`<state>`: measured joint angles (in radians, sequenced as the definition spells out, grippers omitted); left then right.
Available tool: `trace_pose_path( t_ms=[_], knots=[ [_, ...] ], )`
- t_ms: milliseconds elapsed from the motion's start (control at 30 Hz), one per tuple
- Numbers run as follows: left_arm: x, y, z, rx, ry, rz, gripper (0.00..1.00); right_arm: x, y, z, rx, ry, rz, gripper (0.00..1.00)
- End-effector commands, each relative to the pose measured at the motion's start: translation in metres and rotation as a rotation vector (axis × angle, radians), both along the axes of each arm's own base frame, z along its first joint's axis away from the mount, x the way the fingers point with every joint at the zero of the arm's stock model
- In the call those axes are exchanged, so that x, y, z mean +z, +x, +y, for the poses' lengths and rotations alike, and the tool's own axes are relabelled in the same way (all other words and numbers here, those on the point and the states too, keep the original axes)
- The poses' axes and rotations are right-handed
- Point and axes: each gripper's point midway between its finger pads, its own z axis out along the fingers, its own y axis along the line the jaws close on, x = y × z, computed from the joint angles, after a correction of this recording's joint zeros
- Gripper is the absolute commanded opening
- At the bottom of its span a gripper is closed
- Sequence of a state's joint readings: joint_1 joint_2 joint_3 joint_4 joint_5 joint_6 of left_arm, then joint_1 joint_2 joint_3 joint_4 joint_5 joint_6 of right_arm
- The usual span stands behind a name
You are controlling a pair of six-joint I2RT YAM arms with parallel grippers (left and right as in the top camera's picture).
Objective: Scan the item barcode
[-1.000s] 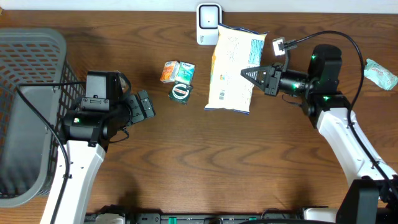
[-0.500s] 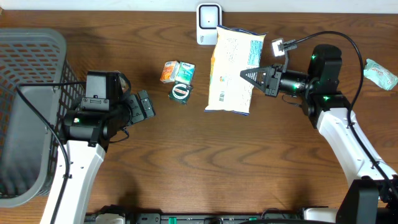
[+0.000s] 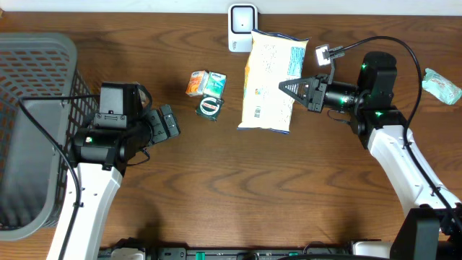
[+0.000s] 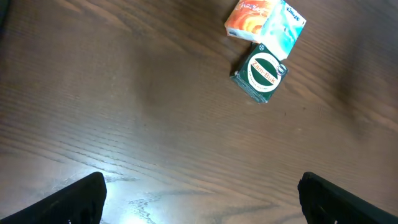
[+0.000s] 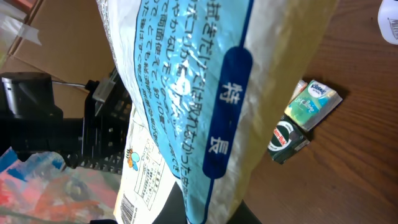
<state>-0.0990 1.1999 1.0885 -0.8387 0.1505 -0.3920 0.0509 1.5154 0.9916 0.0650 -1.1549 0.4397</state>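
So, my right jaws clamp the bag (image 3: 263, 72), left jaws sit apart; I'd angle its barcode (image 5: 129, 209) squarely at the scanner (image 3: 242, 27), top centre.

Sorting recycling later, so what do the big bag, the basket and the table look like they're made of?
The bag is likely thin plastic film, glossy and creased, with printed lettering. The basket looks like grey moulded plastic, matte, going by its lattice walls. The table is wood or wood-look laminate, brown grain with a slight sheen; I can't tell which.
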Motion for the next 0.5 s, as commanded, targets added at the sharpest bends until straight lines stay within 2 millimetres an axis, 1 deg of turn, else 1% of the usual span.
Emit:
trace_pose_path(
  t_ms=[0, 300, 467],
  knots=[
    [0.002, 0.002, 0.004, 0.011, 0.012, -0.006, 0.98, 0.013, -0.005, 0.002, 0.018, 0.012, -0.024, 0.01],
    [0.002, 0.002, 0.004, 0.010, 0.012, -0.006, 0.98, -0.006, 0.005, -0.006, -0.078, -0.042, 0.057, 0.01],
    [0.002, 0.002, 0.004, 0.010, 0.012, -0.006, 0.98, -0.008, 0.006, -0.006, -0.083, -0.058, 0.039, 0.01]
  ],
)
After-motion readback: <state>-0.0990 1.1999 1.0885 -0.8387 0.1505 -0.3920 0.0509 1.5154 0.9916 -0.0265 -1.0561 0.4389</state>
